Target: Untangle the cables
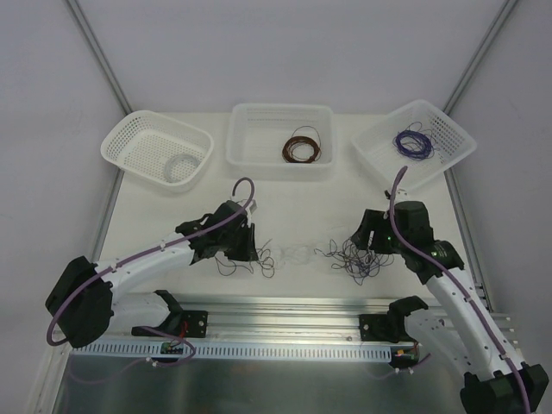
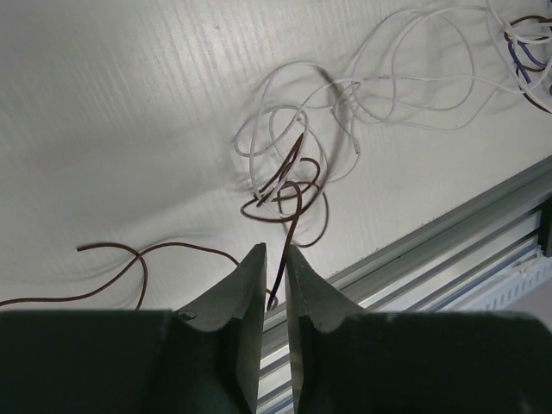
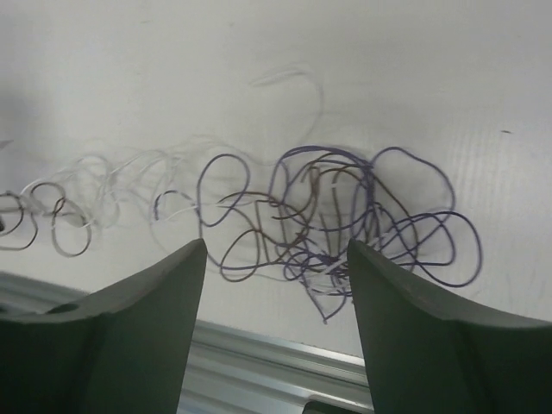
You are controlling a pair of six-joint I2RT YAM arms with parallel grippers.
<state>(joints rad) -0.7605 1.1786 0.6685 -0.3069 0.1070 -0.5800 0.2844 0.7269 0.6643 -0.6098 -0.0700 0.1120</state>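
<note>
Left tool (image 2: pixel 275 252) stands parted by a narrow slit, with the end of a brown strand (image 2: pixel 289 216) lying loose in the gap. White strands (image 2: pixel 388 86) loop just beyond. Right tool (image 3: pixel 277 246) gapes wide, gripping nothing. The cables (image 3: pixel 345 228), a purple-brown clump, lie between and ahead of its tips on the surface (image 3: pixel 431 69). Baskets (image 1: pixel 280 110) sit far beyond.

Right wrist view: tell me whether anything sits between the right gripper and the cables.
Nothing visible does. The right gripper stands open well above the cables, whose purple-brown clump lies on the table ahead of it.
</note>
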